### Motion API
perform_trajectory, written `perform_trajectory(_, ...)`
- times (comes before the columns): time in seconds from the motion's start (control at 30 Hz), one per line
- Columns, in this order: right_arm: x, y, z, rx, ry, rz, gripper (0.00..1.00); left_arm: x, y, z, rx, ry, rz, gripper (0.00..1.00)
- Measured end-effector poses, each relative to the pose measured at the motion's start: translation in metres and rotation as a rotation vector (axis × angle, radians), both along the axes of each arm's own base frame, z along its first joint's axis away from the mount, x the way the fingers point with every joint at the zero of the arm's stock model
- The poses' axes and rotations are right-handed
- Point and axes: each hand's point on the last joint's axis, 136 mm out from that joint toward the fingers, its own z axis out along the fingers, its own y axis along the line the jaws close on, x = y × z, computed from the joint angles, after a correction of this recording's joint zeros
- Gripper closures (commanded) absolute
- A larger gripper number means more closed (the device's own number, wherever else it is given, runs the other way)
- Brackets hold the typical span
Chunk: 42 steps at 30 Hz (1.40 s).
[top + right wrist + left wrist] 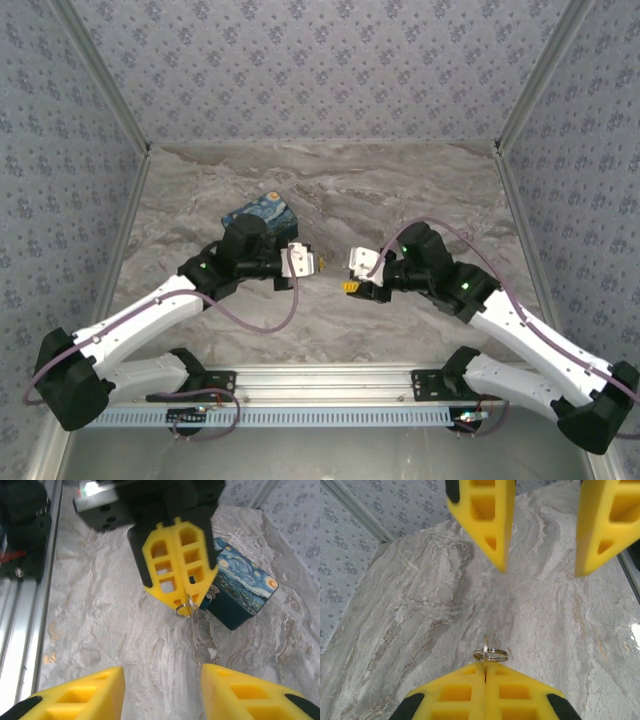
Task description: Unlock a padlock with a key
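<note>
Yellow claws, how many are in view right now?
2. The left yellow claw, shut on a small silvery metal ring, hangs above the grey marble table; the right yellow claw, open, faces it. None seems hidden.

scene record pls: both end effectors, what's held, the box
left end effector: shut on key ring; ring sticks out past the tips
right end effector: open, empty, facing the left one
spacing: end effectors apart, not touching
box: flat on table, beside the left arm
</note>
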Motion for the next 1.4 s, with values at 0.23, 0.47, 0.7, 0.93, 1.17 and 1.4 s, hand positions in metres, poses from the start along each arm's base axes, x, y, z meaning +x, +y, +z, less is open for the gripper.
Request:
perform_trajectory(0.23,0.009,0.009,-0.011,-0.041,-0.043,0.03,0.66,-0.004,0.002,-0.007,0.029,0.008,-0.018,1.0)
perform_trajectory(0.47,0.018,0.019,-0.011,-0.038,-0.061,0.039,0.69,-0.005,0.003,-0.008,0.034,0.007,-0.025,1.0)
perform_trajectory(0.7,0.022,0.03,-0.008,-0.022,-0.069,0.06,0.71,-0.005,0.003,-0.008,0.035,0.008,-0.025,1.0)
perform_trajectory(0.93,0.024,0.038,-0.006,-0.006,-0.072,0.078,0.84,-0.005,0.003,-0.008,0.035,0.008,-0.025,1.0)
perform_trajectory(1.17,0.021,0.038,-0.008,-0.009,-0.051,0.087,1.0,-0.005,0.004,-0.011,0.046,0.016,-0.021,1.0)
perform_trajectory(1.4,0.026,0.029,0.0,0.045,-0.031,0.05,1.0,-0.006,0.004,-0.009,0.04,0.018,-0.017,0.62)
